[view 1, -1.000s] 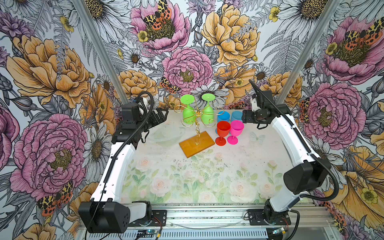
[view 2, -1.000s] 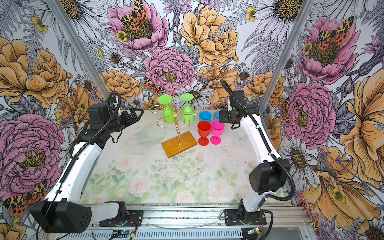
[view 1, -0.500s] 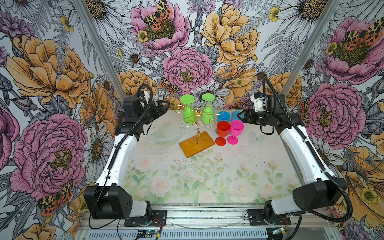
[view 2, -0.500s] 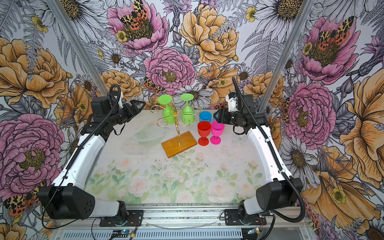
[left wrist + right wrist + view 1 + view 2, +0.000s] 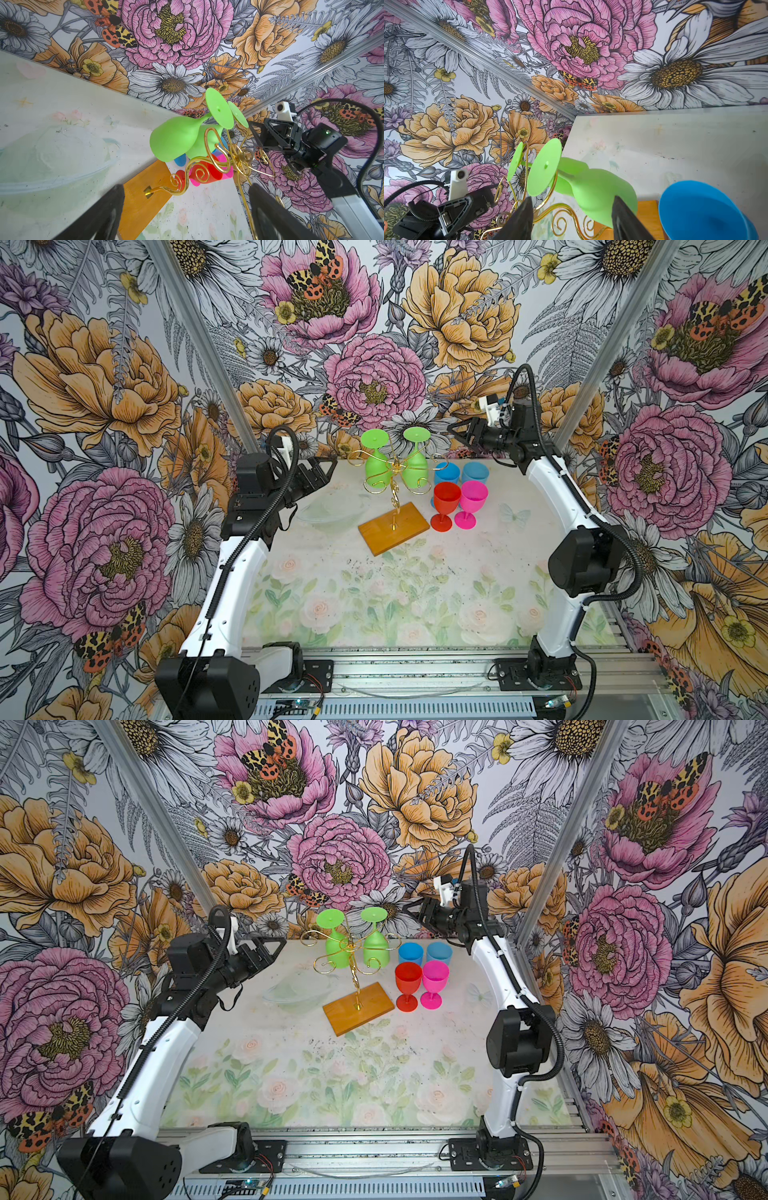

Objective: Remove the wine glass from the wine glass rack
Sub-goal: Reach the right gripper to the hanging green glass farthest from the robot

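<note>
The wine glass rack (image 5: pixel 393 528) is a gold wire stand on an orange wooden base in the middle back of the table. Two green wine glasses hang upside down from it, one on the left (image 5: pixel 376 467) and one on the right (image 5: pixel 416 464). My left gripper (image 5: pixel 328 468) is open, level with the left glass bowl and apart from it; the wrist view shows the glasses (image 5: pixel 176 141) beyond its fingers (image 5: pixel 108 207). My right gripper (image 5: pixel 455 432) hovers open to the right of the right glass's foot (image 5: pixel 545 167), touching nothing.
Two blue cups (image 5: pixel 475 472) stand behind a red glass (image 5: pixel 446 499) and a pink glass (image 5: pixel 472 497), just right of the rack. A faint bowl (image 5: pixel 332 510) shape is printed on the table cover to the left of the base. The flowered back wall is close behind the rack.
My right gripper has risen from beside the blue cups and moved left toward the right green glass's foot, its jaws narrowing. The left gripper shifted slightly toward the rack.
</note>
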Available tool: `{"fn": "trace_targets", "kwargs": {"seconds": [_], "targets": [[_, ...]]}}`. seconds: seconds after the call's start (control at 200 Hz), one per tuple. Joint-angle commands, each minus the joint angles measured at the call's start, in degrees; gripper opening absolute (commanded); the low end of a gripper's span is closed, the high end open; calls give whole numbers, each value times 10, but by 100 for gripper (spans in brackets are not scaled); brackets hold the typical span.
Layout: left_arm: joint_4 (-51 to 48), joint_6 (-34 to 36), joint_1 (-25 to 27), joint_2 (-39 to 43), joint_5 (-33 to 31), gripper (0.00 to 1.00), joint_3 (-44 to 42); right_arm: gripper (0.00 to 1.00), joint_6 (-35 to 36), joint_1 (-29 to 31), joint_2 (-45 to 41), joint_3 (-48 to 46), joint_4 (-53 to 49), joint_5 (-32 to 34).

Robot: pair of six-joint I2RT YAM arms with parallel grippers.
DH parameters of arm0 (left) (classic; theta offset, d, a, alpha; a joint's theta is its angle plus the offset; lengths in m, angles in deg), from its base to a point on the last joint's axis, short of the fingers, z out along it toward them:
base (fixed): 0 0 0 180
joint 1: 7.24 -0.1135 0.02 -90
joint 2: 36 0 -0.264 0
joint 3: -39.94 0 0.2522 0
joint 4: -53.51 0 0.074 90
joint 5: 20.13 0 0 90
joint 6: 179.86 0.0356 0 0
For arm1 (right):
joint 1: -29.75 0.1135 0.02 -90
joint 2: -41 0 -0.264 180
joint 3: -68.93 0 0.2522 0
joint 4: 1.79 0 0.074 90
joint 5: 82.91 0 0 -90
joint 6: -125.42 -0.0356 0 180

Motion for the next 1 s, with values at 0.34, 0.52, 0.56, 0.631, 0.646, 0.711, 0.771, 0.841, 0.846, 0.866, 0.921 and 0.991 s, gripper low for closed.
{"fn": "trace_targets", "kwargs": {"seconds": [0.34,0.52,0.56,0.631,0.646,0.711,0.771,0.841,0.846,0.866,0.921,0.991], "targets": [[-46,100,-5,107,77,94,-106,59,-66,50,78,109,31,-44],[-53,105,-5,135,101,94,-127,59,-66,54,88,109,30,-33],[-58,109,-5,141,101,94,-129,58,-65,54,89,109,31,-30],[-65,115,-5,148,101,94,-131,58,-65,54,93,109,31,-28],[-67,116,-5,150,101,94,-131,58,-65,54,93,110,30,-28],[-72,119,-5,154,99,94,-131,57,-66,55,98,112,31,-29],[-78,123,-5,157,98,94,-132,55,-67,56,101,113,31,-30],[-80,126,-5,158,97,94,-132,53,-68,57,104,114,31,-32],[-80,126,-6,158,97,94,-132,53,-68,58,103,115,31,-32],[-81,126,-5,158,98,94,-132,52,-68,59,104,115,31,-31],[-80,127,-5,157,97,94,-132,51,-67,61,103,114,31,-33],[-80,127,-5,155,97,94,-131,49,-68,64,102,115,31,-33]]}}
